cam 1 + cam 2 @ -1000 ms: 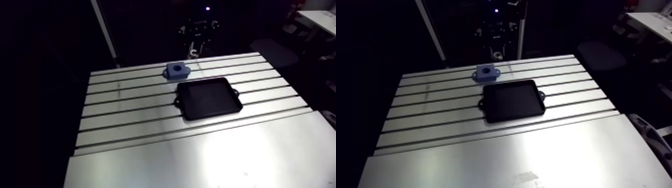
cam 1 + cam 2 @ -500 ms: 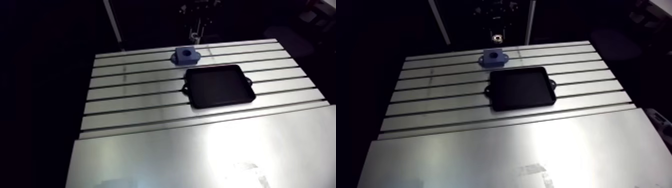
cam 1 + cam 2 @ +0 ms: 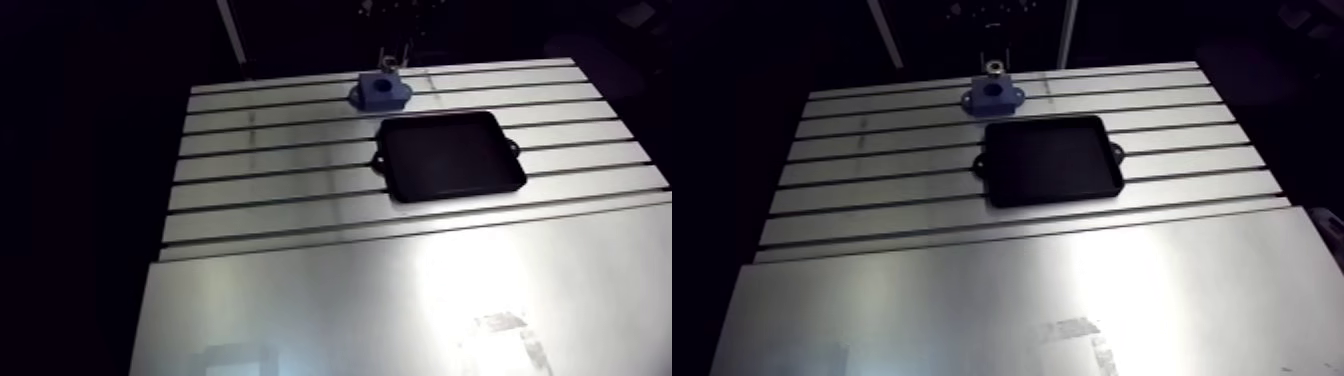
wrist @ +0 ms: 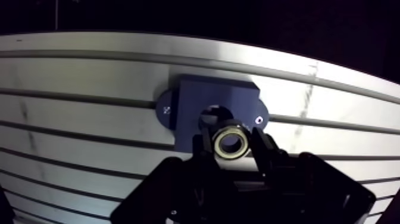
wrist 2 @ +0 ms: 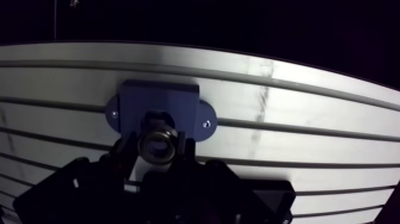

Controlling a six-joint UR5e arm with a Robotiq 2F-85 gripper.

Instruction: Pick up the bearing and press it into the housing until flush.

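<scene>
Hand (image 4: 233, 140) nearer housing (image 4: 189, 111) now, clamped bearing (image 4: 231, 143), axis pointing down at it

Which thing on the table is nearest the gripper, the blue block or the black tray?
The blue housing: the gripper, shut on the bearing, hangs close over it, by its bore. The black tray lies apart from both.

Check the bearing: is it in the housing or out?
Out. In the wrist view the gripper is shut on the bearing, and the bore of the blue housing shows dark and empty just beyond it.
</scene>
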